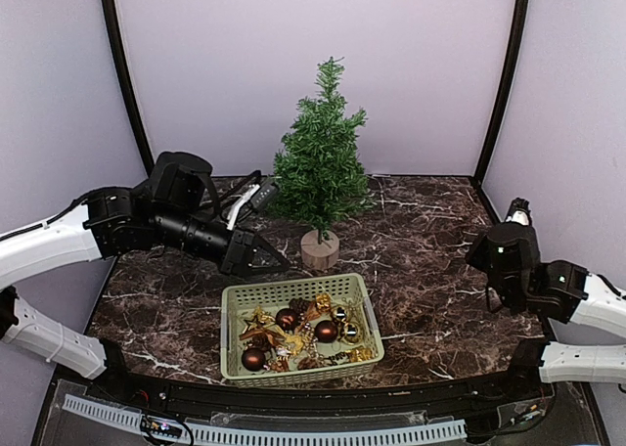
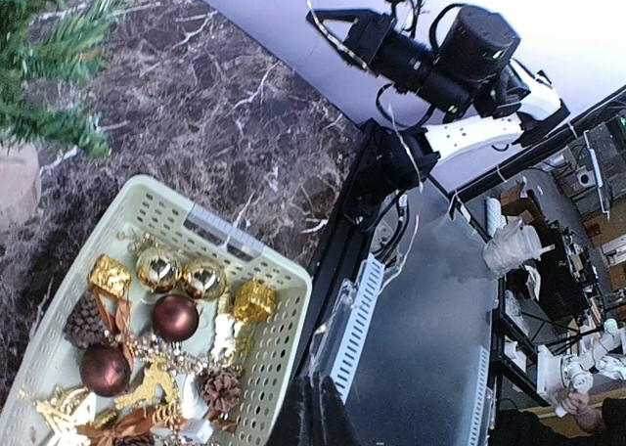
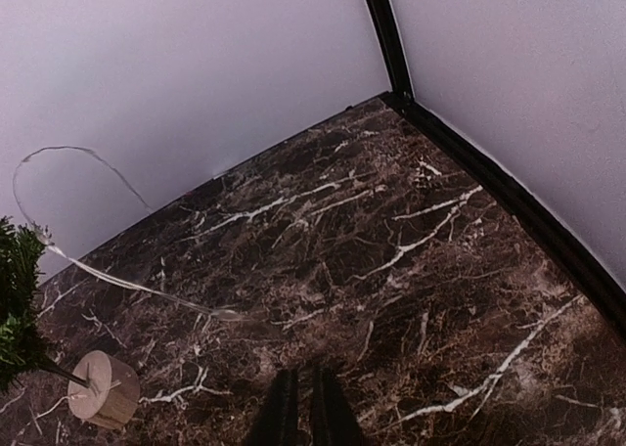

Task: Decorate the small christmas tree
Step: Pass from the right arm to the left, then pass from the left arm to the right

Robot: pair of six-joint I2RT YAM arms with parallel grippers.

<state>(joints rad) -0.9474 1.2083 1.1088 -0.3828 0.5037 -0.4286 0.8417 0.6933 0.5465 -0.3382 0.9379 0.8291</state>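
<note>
The left hand (image 1: 272, 260) hovers well in front of the wooden stump base (image 1: 320, 250) of the small christmas tree (image 1: 321, 162); whether its fingers are parted cannot be told. Directly under it sits a pale green basket (image 1: 298, 368) of brown baubles (image 1: 326, 331), gold baubles (image 2: 156, 268) and pine cones (image 2: 221, 387). The right hand (image 3: 301, 412), fingers nearly together and holding nothing, is well apart from the tree; a thin silver thread (image 3: 127, 285) hangs in the air before the right wrist camera, above the dark marble table (image 3: 391, 250); lilac walls (image 3: 196, 74) stand behind.
</note>
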